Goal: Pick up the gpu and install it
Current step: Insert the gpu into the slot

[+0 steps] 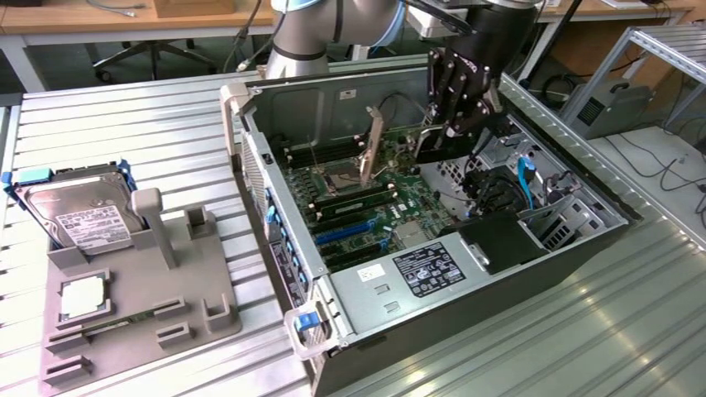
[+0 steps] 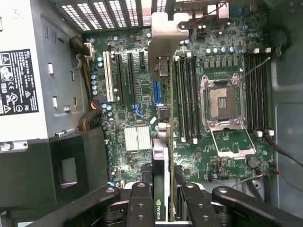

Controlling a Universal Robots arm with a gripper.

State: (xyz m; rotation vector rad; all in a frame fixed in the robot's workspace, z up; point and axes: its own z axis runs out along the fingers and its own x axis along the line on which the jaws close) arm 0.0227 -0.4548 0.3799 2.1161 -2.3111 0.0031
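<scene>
One gpu point(image 2: 161, 158) clamped tight in claw point(image 2: 163, 208), standing on its edge over green board point(image 1: 414, 198). Exterior view: gpu hangs at 12 o'clock from blue slots point(image 1: 342, 234). Best way, I think: keep gpu straight up, silver end point(image 2: 163, 28) toward back wall point(image 2: 109, 14), match edge to slot, go slow.

I see the case point(image 1: 314, 103) on the exterior view's right, tray point(image 1: 165, 310) on its left w/ hdd point(image 1: 83, 213) at far end, cpu point(image 1: 83, 298) nearer. In case: psu point(image 1: 425, 269) at near end, gpu point(image 2: 161, 163) on edge over mobo point(image 1: 364, 198), between gripper point(image 2: 165, 191) fingers.
</scene>
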